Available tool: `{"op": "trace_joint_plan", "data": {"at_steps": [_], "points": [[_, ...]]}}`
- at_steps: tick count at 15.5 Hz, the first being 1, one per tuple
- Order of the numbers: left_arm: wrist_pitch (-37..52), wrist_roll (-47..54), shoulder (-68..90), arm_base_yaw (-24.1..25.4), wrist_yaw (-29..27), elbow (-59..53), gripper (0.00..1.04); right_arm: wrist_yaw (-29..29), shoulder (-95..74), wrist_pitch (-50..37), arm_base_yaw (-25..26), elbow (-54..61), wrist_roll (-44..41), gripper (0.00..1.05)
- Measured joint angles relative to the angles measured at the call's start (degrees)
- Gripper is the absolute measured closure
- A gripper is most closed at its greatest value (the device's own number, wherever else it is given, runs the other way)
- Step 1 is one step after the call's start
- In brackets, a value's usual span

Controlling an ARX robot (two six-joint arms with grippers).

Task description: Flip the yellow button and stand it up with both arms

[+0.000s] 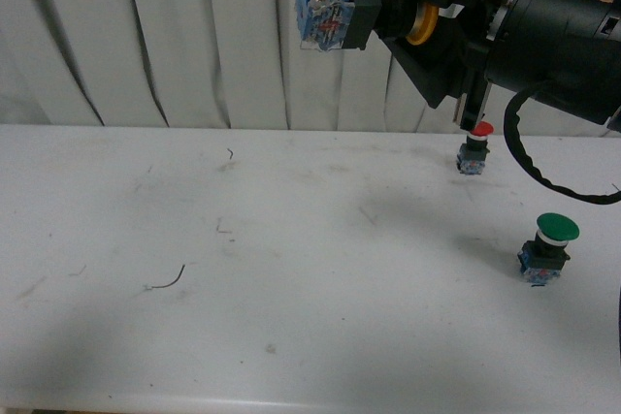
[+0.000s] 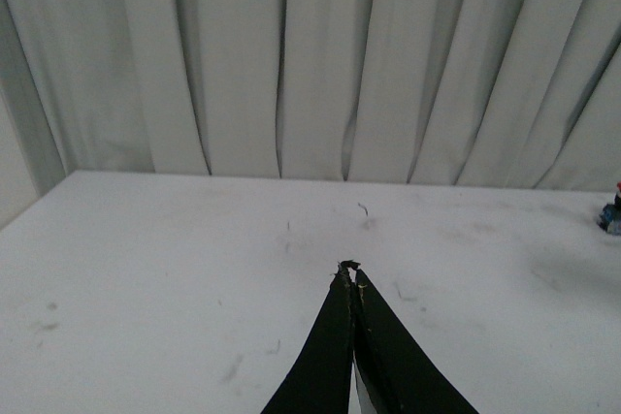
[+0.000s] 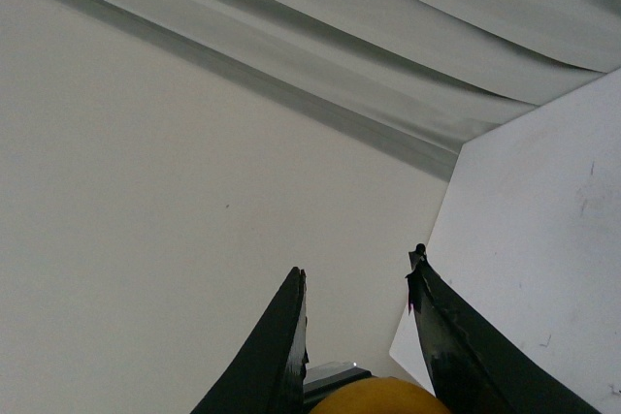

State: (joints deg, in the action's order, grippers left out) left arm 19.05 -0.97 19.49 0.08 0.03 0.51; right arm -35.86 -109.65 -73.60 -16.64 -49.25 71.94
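In the front view the yellow button (image 1: 335, 7) hangs high above the table's far right part. It lies sideways, blue-grey contact block pointing left and yellow cap (image 1: 423, 24) toward the right arm. My right gripper (image 1: 388, 9) is shut on it. The right wrist view shows the yellow cap (image 3: 378, 397) deep between the fingers of the right gripper (image 3: 357, 269), whose tips stand apart. My left gripper (image 2: 349, 267) is shut with nothing in it, hovering over the white table (image 2: 175, 269). It does not show in the front view.
A red-capped button (image 1: 474, 150) stands upright at the table's far right, also visible at the edge of the left wrist view (image 2: 611, 215). A larger green-capped button (image 1: 550, 247) stands nearer on the right. A thin wire scrap (image 1: 167, 280) lies left of centre. White curtains hang behind.
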Motion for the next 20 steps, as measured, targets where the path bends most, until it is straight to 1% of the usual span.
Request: {"op": "trace_joint_plan", "data": {"at_steps": [9,10,11,12,16,17,19,20], "points": [[-8.8,0.0,-9.3,0.0,-0.1,0.0,1.03,-0.2,0.0,0.1,-1.0,0.0,-1.1,0.73],[-11.4,0.0,-11.0,0.0,-0.1,0.1,1.03,-0.2,0.0,0.1,-1.0,0.1,-1.1,0.73],[-19.2,0.0,-16.4,0.0,0.1,0.0,1.03,-0.4,0.0,0.0,-1.1,0.1,-1.1,0.73],[-18.3,0.0,-19.1,0.0,0.0,0.0,1.03,-0.4,0.0,0.1,-1.2,0.2,-1.1,0.73],[-19.1,0.0,-19.0,0.0,-0.1,0.0,1.03,-0.9,0.2,0.1,-2.4,0.4,-1.7,0.73],[-19.3,0.0,-19.0,0.0,-0.1,0.0,0.99,-0.9,0.6,0.1,-2.4,0.8,-3.0,0.73],[-19.3,0.0,-19.0,0.0,-0.1,0.0,0.77,0.2,1.9,0.3,-1.6,1.2,-7.2,0.73],[-19.3,0.0,-19.0,0.0,-0.1,0.0,0.68,1.6,3.1,0.3,-0.5,1.2,-11.0,0.73]]}}
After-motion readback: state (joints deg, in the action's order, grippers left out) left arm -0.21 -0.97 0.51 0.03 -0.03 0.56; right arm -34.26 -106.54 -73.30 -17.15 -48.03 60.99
